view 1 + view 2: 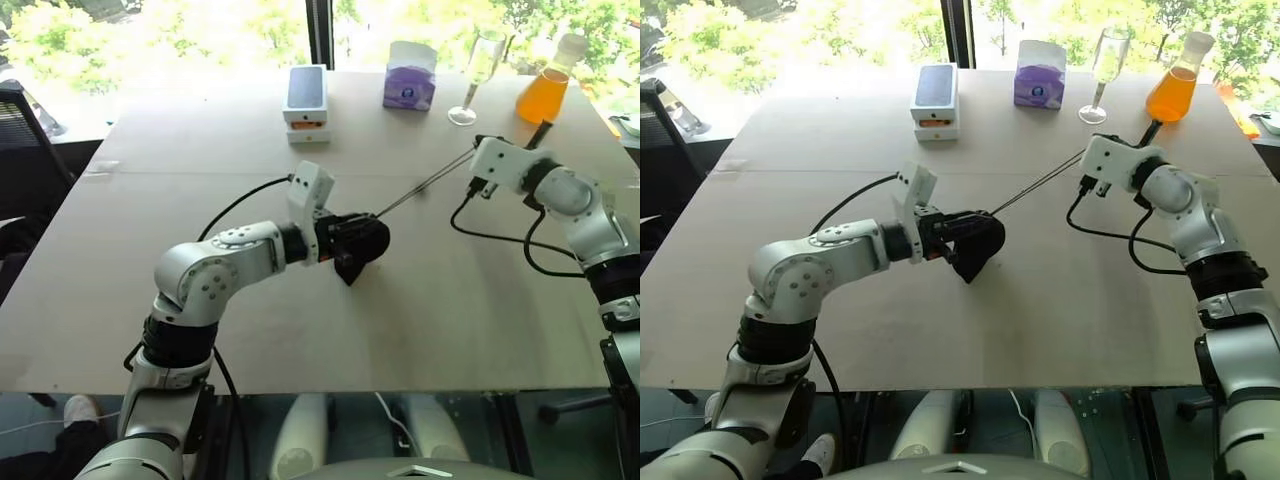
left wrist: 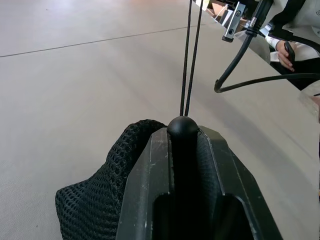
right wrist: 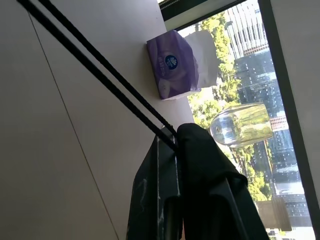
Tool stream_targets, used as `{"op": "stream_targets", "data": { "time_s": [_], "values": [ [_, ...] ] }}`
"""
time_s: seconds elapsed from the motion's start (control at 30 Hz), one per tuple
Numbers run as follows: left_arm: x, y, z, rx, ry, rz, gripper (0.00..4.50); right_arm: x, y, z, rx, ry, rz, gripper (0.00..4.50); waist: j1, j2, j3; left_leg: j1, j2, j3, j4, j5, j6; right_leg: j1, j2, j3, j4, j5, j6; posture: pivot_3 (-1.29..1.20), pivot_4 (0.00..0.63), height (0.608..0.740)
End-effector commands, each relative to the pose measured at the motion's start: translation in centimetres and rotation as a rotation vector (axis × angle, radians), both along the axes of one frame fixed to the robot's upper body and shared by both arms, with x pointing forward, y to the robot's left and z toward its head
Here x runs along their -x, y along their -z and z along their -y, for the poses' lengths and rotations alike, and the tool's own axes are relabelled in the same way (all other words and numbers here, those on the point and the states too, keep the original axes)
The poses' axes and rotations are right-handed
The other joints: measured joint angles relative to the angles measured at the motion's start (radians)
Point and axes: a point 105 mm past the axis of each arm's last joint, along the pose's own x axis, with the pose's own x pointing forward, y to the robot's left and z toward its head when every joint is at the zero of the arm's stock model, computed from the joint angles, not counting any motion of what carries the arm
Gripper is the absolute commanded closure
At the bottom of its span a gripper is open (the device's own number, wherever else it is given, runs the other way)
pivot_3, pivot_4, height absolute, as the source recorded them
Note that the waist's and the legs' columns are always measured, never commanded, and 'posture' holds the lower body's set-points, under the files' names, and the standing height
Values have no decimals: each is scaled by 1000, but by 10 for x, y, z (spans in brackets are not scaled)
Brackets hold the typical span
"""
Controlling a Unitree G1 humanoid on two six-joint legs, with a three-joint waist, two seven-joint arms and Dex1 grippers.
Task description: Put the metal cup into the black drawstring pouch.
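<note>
The black drawstring pouch (image 1: 358, 245) is soft open-weave mesh, bunched into a lumpy wedge and clamped in the left gripper (image 2: 184, 137), whose two flat black fingers (image 2: 150, 180) are closed on the fabric at its mouth end; the loose body of the bag sags below and beside the fingertips, hanging just above the table (image 1: 200, 330). The metal cup cannot be made out; whether it sits inside the mesh cannot be told. From between the left fingertips a thin doubled black cord (image 1: 425, 185) runs straight and taut, two parallel strands, across to the right gripper (image 3: 175, 137), whose fingers are pinched shut on the cord's far end. Table surface is matte, pale beige, with a faint seam line. Beyond the right fingers, near the far edge: a purple tissue box (image 1: 409, 78) with white tissue sticking out, a tall clear stemmed glass (image 1: 478, 75), and a conical flask of orange liquid (image 1: 548, 85). Further along the same edge is a small white box (image 1: 307, 95) with an orange strip.
</note>
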Motion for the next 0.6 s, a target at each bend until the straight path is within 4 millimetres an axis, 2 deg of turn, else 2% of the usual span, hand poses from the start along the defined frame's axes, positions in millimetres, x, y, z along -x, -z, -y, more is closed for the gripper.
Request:
{"op": "stream_targets", "data": {
  "time_s": [0.03,0.13,0.23,0.3,0.33,0.37,0.4,0.43,0.57,0.6],
  "values": [
    [-11,26,-11,-109,-106,-28,4381,3,-9,68,-145,217,-34,4500,1,0,0,0,0,0,0,0,0,0,0,0,0,0,0,0,150,740],
    [-24,26,5,-114,-116,21,4381,7,20,58,-254,178,-154,4500,8,1,-1,1,0,-1,1,0,0,3,0,-1,0,0,0,0,150,740],
    [-35,24,23,-87,-111,42,4381,12,40,52,-292,150,-247,4500,10,2,-2,4,-1,-1,3,-1,1,7,0,-2,0,0,0,0,150,740],
    [-37,20,39,-43,-80,16,3284,15,48,49,-311,134,-293,4500,8,3,-2,6,-1,-1,3,-1,2,9,0,-2,-1,0,0,0,150,740],
    [-39,16,46,-27,-71,14,3099,18,49,48,-317,120,-306,4026,7,3,-2,9,-1,0,3,-4,7,12,0,-1,-1,0,0,0,150,740],
    [-40,11,52,-18,-62,16,2822,21,50,48,-322,110,-315,3851,8,3,-2,16,-1,-1,2,-5,8,19,0,-2,-2,0,0,0,150,740],
    [-41,7,54,-17,-58,26,2365,24,51,46,-328,96,-331,3441,8,3,-2,16,-1,-1,2,-5,8,19,0,-2,-2,0,0,0,150,740],
    [-42,2,54,-12,-60,36,2217,28,51,45,-331,80,-344,3282,8,3,-2,16,-1,-1,2,-5,8,19,0,-2,-2,0,0,0,150,740],
    [-40,-14,39,15,-66,32,306,44,51,48,-352,53,-394,1263,-2,4,-2,15,-1,0,2,-5,8,18,0,-1,-1,0,1,0,150,740],
    [-38,-17,34,20,-68,30,0,49,52,48,-354,44,-412,793,-2,4,-2,15,0,0,2,-5,8,18,0,-1,-1,0,1,0,150,740]
  ]
}}
